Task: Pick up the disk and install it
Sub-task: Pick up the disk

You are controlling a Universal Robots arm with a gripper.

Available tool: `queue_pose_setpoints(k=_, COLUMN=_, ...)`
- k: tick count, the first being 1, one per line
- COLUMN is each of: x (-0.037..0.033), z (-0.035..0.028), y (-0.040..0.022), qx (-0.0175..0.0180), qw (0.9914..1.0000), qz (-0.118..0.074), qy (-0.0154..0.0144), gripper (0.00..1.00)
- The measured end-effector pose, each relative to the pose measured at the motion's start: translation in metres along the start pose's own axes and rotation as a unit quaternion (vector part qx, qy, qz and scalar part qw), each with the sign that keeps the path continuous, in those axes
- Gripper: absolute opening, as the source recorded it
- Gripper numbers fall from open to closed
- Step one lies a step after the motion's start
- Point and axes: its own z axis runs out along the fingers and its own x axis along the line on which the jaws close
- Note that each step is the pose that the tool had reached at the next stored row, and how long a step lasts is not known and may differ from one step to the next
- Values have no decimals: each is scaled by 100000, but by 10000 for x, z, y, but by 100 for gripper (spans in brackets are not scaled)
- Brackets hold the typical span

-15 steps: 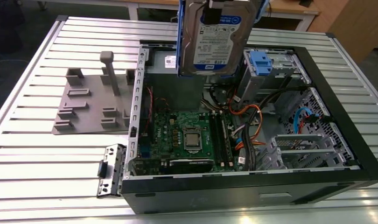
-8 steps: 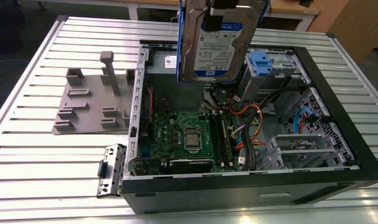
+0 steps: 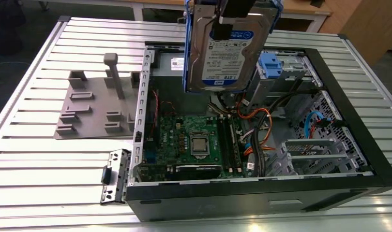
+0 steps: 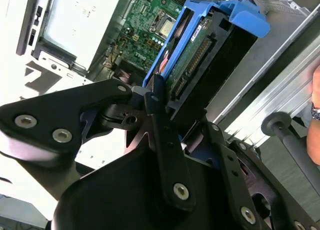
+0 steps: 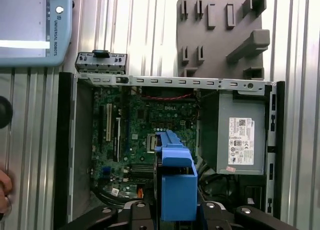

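The disk (image 3: 223,53), a silver hard drive with a white-and-blue label in a blue plastic carrier, hangs upright above the open computer case (image 3: 351,145). My gripper (image 3: 238,10) is shut on its upper end. The second wrist view shows the disk (image 4: 196,52) edge-on between the black fingers (image 4: 156,102), connector side showing. In the first wrist view the blue carrier (image 5: 175,182) stands over the motherboard (image 5: 150,130). The grey drive cage (image 3: 293,67) with its blue latch (image 3: 271,64) sits just behind the disk, on the exterior view's right.
A grey fixture plate (image 3: 96,104) with upright pegs lies beside the case. A loose metal bracket (image 3: 115,176) lies at the case's near corner. The power supply (image 5: 239,140) fills one corner. Orange and blue cables (image 3: 261,130) run inside. A teach pendant (image 5: 30,27) and a person's hand (image 5: 4,190) are nearby.
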Motion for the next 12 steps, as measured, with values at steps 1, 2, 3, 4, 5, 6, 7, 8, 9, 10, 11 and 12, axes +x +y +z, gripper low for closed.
queue_pose_setpoints(k=1, x=13, z=3, y=-1, qx=0, qw=100000, qz=3, qy=-5, gripper=36)
queue_pose_setpoints(k=2, x=26, z=7, y=-3, qx=0, qw=100000, qz=-1, qy=1, gripper=36)
queue_pose_setpoints(k=3, x=39, z=11, y=-4, qx=0, qw=100000, qz=0, qy=-5, gripper=36)
queue_pose_setpoints(k=4, x=56, z=15, y=-6, qx=-2, qw=100000, qz=0, qy=-2, gripper=36)
queue_pose_setpoints(k=5, x=72, z=19, y=-6, qx=4, qw=100000, qz=-1, qy=-7, gripper=36)
queue_pose_setpoints(k=6, x=89, z=22, y=-7, qx=2, qw=100000, qz=1, qy=-7, gripper=36)
queue_pose_setpoints(k=7, x=105, z=25, y=-8, qx=-2, qw=100000, qz=1, qy=3, gripper=36)
queue_pose_setpoints(k=8, x=120, z=29, y=-9, qx=-1, qw=100000, qz=-1, qy=-1, gripper=36)
queue_pose_setpoints(k=9, x=134, z=32, y=-9, qx=1, qw=100000, qz=0, qy=-1, gripper=36)
queue_pose_setpoints(k=10, x=146, z=36, y=-11, qx=3, qw=100000, qz=1, qy=-7, gripper=36)
queue_pose_setpoints(k=11, x=155, z=38, y=-12, qx=-1, qw=100000, qz=2, qy=-2, gripper=36)
queue_pose_setpoints(k=12, x=164, z=41, y=-13, qx=1, qw=100000, qz=1, qy=-4, gripper=36)
